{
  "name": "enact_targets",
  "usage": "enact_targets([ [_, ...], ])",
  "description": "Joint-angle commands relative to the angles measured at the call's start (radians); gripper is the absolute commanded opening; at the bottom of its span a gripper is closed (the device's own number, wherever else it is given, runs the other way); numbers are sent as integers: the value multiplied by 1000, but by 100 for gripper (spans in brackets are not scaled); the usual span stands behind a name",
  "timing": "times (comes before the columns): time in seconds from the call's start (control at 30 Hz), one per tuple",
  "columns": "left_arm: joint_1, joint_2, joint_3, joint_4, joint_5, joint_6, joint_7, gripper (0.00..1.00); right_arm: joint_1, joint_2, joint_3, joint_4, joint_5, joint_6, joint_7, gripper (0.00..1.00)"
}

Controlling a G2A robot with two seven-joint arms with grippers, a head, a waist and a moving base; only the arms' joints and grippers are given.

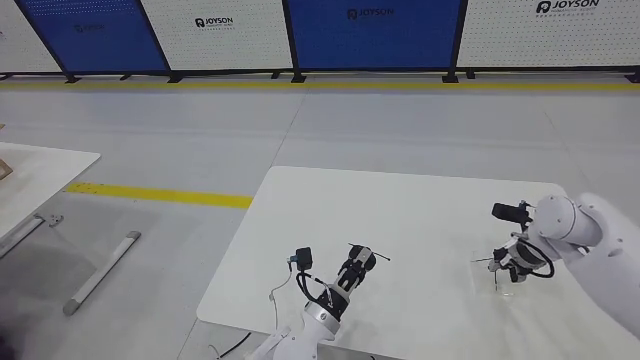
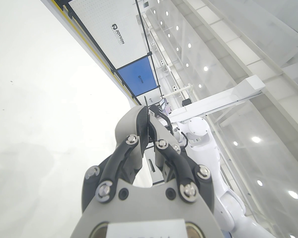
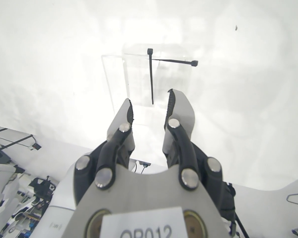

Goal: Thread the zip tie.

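Right wrist view: the right tool (image 3: pixel 149 97) was spread; a zip tie (image 3: pixel 151 75) lay just ahead, tail toward it. The left tool (image 2: pixel 148 111) clamped a second zip tie (image 2: pixel 145 101).

White glossy arms (image 1: pixel 590 235), black cables (image 3: pixel 226 200) at wrists. Left hand (image 2: pixel 147 116), right hand (image 3: pixel 149 97): grey metal plate (image 3: pixel 149 189), black linkages (image 3: pixel 183 139), silver screws (image 3: pixel 103 174), grey fingers (image 3: pixel 183 107), ribbed black pads (image 2: pixel 142 122), white printed label (image 3: pixel 141 221) at the base.
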Motion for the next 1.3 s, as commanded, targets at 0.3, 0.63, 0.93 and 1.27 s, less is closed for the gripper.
enact_targets([
  [0.3, 0, 0, 0, 0, 0, 0, 0, 0, 48, -43, -76, 91, 28, 0, 0, 22],
  [0.63, 0, 0, 0, 0, 0, 0, 0, 0, 91, -86, -146, 174, 63, 0, 0, 24],
  [0.93, 0, 0, 0, 0, 0, 0, 0, 0, 125, -120, -199, 239, 94, 0, 0, 24],
  [1.27, 0, 0, 0, 0, 0, 0, 0, 0, 155, -156, -254, 309, 126, 0, 0, 22],
])
